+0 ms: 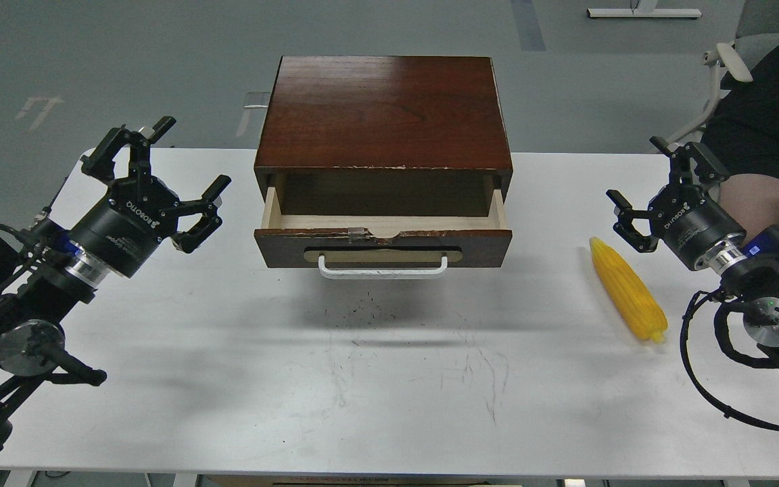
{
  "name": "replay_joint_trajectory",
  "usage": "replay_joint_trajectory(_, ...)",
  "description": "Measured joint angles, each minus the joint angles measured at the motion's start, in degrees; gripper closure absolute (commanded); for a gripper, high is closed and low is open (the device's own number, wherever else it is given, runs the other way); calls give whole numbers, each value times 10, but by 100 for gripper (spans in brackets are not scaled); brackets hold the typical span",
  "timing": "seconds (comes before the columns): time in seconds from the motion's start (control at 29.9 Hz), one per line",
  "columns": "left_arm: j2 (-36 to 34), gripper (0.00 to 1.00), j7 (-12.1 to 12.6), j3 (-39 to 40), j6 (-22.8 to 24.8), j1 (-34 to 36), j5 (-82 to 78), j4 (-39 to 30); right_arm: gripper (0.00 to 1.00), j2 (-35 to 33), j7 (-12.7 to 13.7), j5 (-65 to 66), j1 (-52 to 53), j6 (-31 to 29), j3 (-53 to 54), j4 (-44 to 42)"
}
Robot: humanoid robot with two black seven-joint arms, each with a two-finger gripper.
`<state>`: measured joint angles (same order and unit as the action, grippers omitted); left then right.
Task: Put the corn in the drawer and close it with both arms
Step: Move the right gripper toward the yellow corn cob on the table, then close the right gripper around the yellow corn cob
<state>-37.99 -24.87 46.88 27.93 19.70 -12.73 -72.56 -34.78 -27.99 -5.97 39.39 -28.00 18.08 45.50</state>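
The yellow corn (628,289) lies on the white table (389,379) at the right, its tip pointing away from me. The drawer (383,230) of the dark reddish-brown cabinet (384,111) stands pulled out at the table's middle, its pale inside bare and its white handle (383,267) facing me. My right gripper (646,189) hovers open just right of the corn's far tip, holding nothing. My left gripper (153,166) hangs open to the left of the drawer, also holding nothing.
A person's leg (761,196) and an office chair (727,74) sit beyond the table's right edge, close behind my right arm. The table's front half shows only scuff marks (376,318).
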Motion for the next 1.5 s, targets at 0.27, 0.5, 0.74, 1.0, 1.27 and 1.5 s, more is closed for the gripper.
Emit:
replay_joint_trajectory(0.27,-3,0,0,1,0,-1,0,1,0,-16,0,15,5,0,-9,5)
replay_joint_trajectory(0.5,-8,0,-2,5,0,-1,0,2,0,-89,0,178,71,0,-14,7)
replay_joint_trajectory(0.74,-11,0,-2,8,1,1,0,3,0,-136,0,511,107,0,-16,7)
replay_joint_trajectory(1.0,-14,0,0,7,1,2,-1,-2,0,-139,0,795,117,35,-48,29)
replay_joint_trajectory(1.27,-16,0,0,5,1,2,-1,-4,0,-113,0,840,166,90,-183,25)
replay_joint_trajectory(1.5,-16,0,0,5,1,1,-1,-4,0,-75,0,841,170,127,-239,9)
